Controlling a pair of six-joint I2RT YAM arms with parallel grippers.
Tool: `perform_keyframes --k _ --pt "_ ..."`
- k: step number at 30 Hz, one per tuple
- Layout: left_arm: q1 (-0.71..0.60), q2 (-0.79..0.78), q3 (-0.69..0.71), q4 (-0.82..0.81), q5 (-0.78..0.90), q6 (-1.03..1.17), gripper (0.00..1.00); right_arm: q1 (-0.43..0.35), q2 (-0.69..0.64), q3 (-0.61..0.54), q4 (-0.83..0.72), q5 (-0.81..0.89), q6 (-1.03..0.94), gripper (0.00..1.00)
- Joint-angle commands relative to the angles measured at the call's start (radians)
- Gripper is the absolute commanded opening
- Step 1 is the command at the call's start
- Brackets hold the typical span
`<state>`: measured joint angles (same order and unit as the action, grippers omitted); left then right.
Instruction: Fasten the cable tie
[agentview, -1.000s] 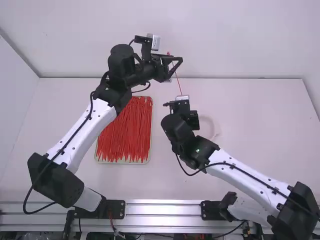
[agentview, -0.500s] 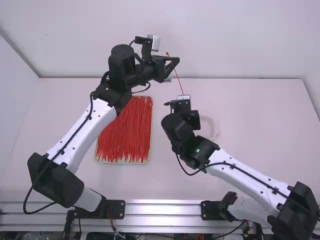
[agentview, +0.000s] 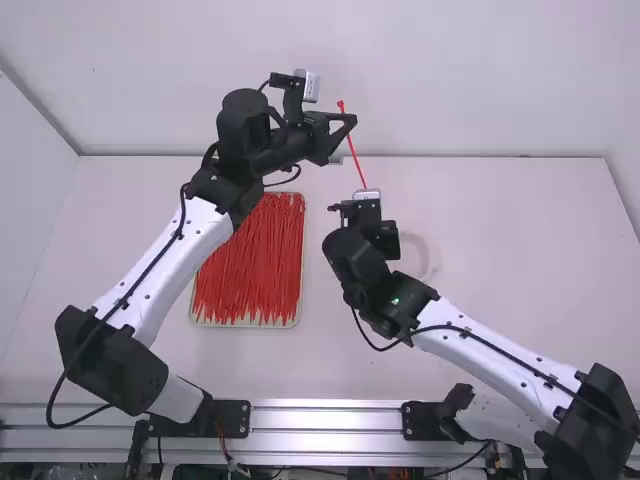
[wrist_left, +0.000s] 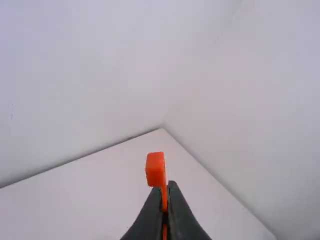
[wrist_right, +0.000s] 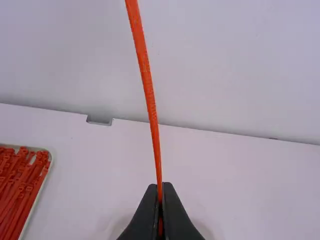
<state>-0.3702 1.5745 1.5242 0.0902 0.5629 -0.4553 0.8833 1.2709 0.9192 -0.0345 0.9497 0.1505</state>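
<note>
Red cable tie (agentview: 352, 152) is in the air over the tabletop's far edge, long axis steep, head up. My left gripper (agentview: 343, 125) is clamped just below the head, my right gripper (agentview: 362, 192) on the tail. Left wrist view shows the flat squarish head (wrist_left: 155, 169). Right wrist view shows the thin straight strap (wrist_right: 149, 95), probably ridged plastic

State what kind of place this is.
Likely a robotics lab test bench: the left arm and right arm mounted on an aluminium rail, a plain white table with white walls, and a stock of red cable ties.
</note>
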Motion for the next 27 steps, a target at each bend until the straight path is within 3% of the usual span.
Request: perform_keyframes --k 1,4,5,8,11,17,27 --pt "0.003 -0.001 0.025 0.004 -0.004 0.001 0.02 0.001 -0.001 0.033 0.004 0.015 0.008 0.0" --pt "0.003 -0.001 0.025 0.004 -0.003 0.031 0.02 0.001 -0.001 0.033 0.002 0.016 0.001 0.08" --pt "0.004 -0.001 0.025 0.003 -0.003 0.044 0.02 0.0 -0.001 0.033 0.001 0.015 0.002 0.3" --pt "0.004 -0.001 0.025 0.003 -0.003 0.073 0.02 0.0 -0.001 0.034 0.01 -0.015 -0.002 0.64" --pt "0.005 -0.001 0.025 -0.005 -0.003 0.091 0.02 -0.008 -0.001 0.034 0.045 -0.11 -0.086 0.84" --pt "0.026 -0.001 0.025 -0.012 -0.003 0.113 0.02 -0.043 -0.003 0.034 0.105 -0.234 -0.159 0.99" --pt "0.077 -0.001 0.025 -0.031 -0.006 0.113 0.02 -0.166 -0.05 0.034 0.129 -0.535 -0.193 0.98"
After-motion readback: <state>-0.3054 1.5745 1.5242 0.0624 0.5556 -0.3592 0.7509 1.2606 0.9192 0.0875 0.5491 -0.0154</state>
